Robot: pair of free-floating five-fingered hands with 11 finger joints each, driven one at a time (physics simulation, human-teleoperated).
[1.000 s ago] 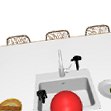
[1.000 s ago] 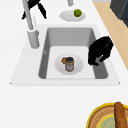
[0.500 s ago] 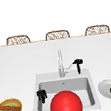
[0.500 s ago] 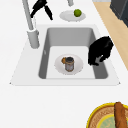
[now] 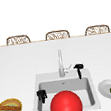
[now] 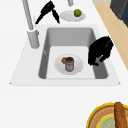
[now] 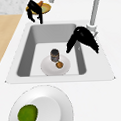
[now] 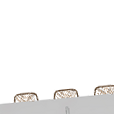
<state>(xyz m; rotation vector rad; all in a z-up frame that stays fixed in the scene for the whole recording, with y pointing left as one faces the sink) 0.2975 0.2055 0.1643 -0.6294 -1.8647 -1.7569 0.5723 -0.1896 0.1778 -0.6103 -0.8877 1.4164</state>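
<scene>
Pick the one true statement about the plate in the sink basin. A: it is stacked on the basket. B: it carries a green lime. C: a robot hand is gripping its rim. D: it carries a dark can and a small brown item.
D: in the left side view the plate on the basin floor bears a dark can and a small brown item; the nearest robot hand hangs beside it, apart from it.
</scene>
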